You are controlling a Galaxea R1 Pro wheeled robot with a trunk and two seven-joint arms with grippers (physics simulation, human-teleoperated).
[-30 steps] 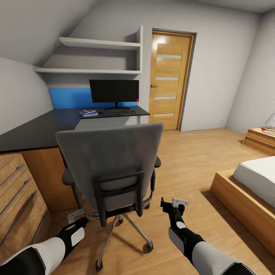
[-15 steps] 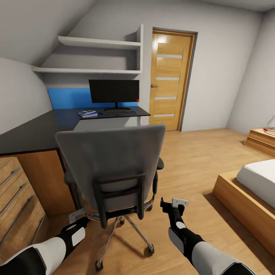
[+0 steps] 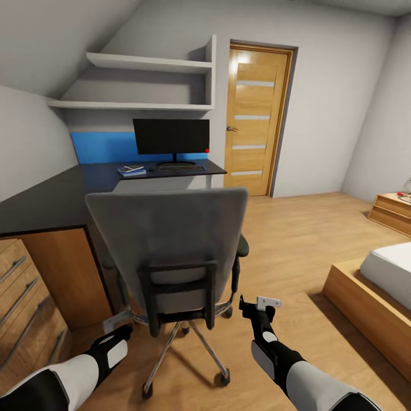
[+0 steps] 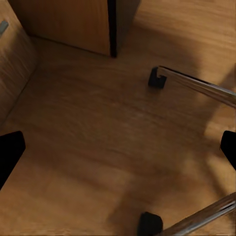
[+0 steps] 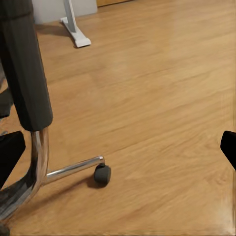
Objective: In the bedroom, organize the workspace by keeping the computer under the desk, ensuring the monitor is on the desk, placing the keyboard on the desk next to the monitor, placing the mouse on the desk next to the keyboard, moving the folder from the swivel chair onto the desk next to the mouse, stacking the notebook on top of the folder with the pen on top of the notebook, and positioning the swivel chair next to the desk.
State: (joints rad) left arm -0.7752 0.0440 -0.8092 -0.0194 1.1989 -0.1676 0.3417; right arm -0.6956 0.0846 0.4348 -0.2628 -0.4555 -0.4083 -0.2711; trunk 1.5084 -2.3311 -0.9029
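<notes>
The grey swivel chair [image 3: 171, 240] stands with its back to me, right in front of the black-topped desk [image 3: 51, 197]. At the desk's far end are the monitor [image 3: 171, 137], the dark keyboard [image 3: 181, 168] before it, and the blue folder [image 3: 132, 171] to its left with a grey notebook [image 3: 133, 168] lying on it. Mouse and pen are too small to make out. The computer is hidden. My left gripper [image 3: 114, 322] is open, low by the chair's base [image 4: 196, 84]. My right gripper [image 3: 261, 303] is open beside a chair caster [image 5: 102, 174].
A light wood drawer chest [image 3: 25, 308] stands close at the left. A wood-framed bed [image 3: 371, 291] and a low nightstand [image 3: 394, 211] are at the right, a wooden door [image 3: 254, 120] behind. Bare wood floor lies between chair and bed. The desk's white leg [image 5: 73, 29] shows beyond the chair.
The whole picture has shifted slightly, the drawer chest sliding left and the bed right, so the camera has moved. Both grippers keep their places and stay open.
</notes>
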